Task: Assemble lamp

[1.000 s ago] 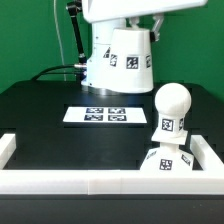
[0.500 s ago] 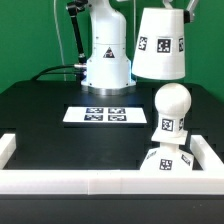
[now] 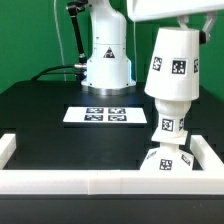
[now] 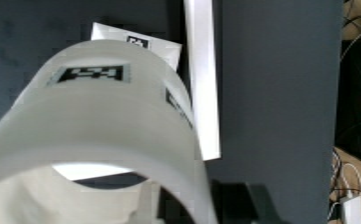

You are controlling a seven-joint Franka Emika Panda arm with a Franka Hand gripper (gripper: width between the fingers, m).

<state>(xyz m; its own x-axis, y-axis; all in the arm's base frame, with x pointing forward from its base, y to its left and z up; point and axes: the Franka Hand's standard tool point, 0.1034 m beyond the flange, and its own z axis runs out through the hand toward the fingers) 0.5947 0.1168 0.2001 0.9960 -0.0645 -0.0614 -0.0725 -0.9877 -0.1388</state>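
The white cone shade (image 3: 172, 65) hangs tilted from my gripper (image 3: 184, 24), which is shut on its top rim. The shade's lower edge covers the upper part of the ball of the bulb (image 3: 170, 126); the ball's lower part and the bulb's tagged neck show below it. The bulb stands upright on the square base (image 3: 164, 163) at the front of the exterior view's right. Whether the shade touches the bulb I cannot tell. In the wrist view the shade (image 4: 106, 130) fills most of the picture and its wall runs down into the dark jaws. The bulb and part of the base are hidden there.
The marker board (image 3: 100, 115) lies flat mid-table. A low white wall (image 3: 70, 181) runs along the front and sides, seen as a white rail (image 4: 198, 60) in the wrist view. The arm's base (image 3: 106, 60) stands behind.
My gripper has carried the shade from in front of the arm's base toward the exterior view's right and down, until it covers the upper part of the bulb's ball. Bulb and base have not moved.
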